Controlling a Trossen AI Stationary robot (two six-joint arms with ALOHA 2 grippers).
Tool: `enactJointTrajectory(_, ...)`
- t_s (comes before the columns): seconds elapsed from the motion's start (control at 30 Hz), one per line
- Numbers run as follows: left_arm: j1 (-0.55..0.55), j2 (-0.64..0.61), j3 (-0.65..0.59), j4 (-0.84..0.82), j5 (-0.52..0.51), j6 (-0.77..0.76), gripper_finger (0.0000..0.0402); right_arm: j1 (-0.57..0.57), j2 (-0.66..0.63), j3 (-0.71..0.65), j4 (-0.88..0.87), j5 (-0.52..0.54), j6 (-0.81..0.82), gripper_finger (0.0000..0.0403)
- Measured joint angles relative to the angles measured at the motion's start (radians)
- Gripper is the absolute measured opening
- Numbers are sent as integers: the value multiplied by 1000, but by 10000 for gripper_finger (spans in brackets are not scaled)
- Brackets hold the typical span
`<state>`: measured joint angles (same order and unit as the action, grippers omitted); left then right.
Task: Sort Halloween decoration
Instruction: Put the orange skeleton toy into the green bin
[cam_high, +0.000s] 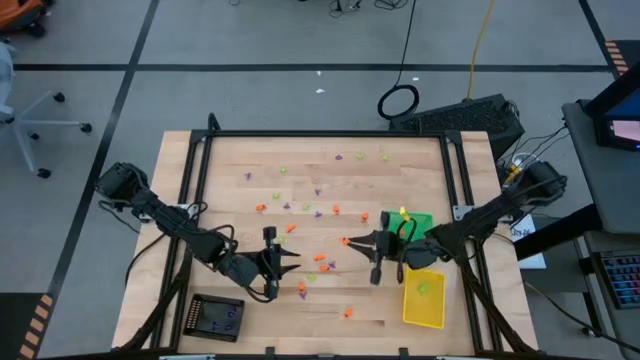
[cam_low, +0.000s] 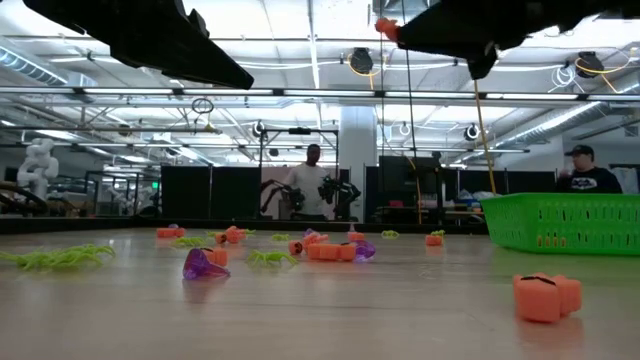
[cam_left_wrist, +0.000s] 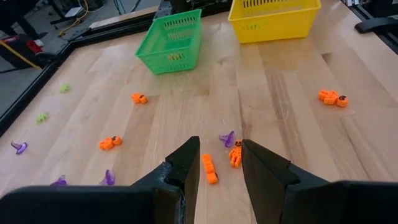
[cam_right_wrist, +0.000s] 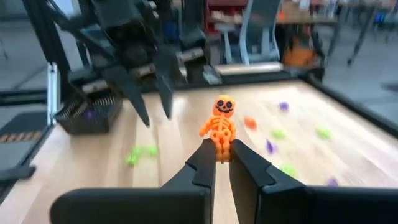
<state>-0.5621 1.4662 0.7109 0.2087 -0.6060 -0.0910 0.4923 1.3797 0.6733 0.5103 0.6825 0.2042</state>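
**Above the table, a tiny skeleton in a claw**

Between the right gripper's (cam_right_wrist: 219, 157) two dark fingers sits a little orange plastic skeleton (cam_right_wrist: 219, 127), squeezed tight and lifted up off the wood. Only the right wrist view shows this toy well. The left gripper (cam_left_wrist: 220, 163) hangs over the table with its fingers apart and nothing in them. Under it lie more small orange, purple and green plastic trinkets (cam_left_wrist: 209, 168), spread across the pale wooden table (cam_high: 420, 170). Farther off stand a green plastic basket (cam_left_wrist: 170, 42) and a yellow plastic basket (cam_left_wrist: 273, 18), side by side. The high and right wrist views show a black tray (cam_high: 214, 318) at the table's near left corner. The low view shows a big room with ceiling lights and two people (cam_low: 312, 185) far behind the table.
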Motion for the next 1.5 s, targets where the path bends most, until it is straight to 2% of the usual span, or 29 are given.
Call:
enactJointTrajectory(0.17, 0, 0, 0, 0, 0, 1, 116, -13, -131, 129, -582, -1, 204, 18)
enactJointTrajectory(0.33, 0, 0, 0, 0, 0, 1, 116, -38, -168, 312, -1081, -13, 383, 18)
enactJointTrajectory(0.5, 0, 0, 0, 0, 0, 1, 116, -94, -153, 477, -1501, -140, 575, 18)
enactJointTrajectory(0.6, 1, 0, 0, 1, 0, 0, 116, -135, -144, 514, -1647, -224, 642, 18)
enactJointTrajectory(0.73, 0, 0, 0, 0, 0, 0, 116, -197, -144, 504, -1726, -370, 661, 18)
enactJointTrajectory(0.87, 0, 0, 0, 1, 0, 0, 116, -245, -142, 472, -1786, -469, 697, 18)
enactJointTrajectory(1.1, 0, 0, 0, 0, 0, 0, 116, -297, -142, 362, -1771, -533, 695, 18)
enactJointTrajectory(1.3, 0, 0, 0, 0, 0, 0, 116, -315, -141, 260, -1694, -556, 675, 18)
enactJointTrajectory(1.5, 0, 0, 0, 0, 0, -1, 116, -315, -141, 212, -1598, -556, 669, 19)
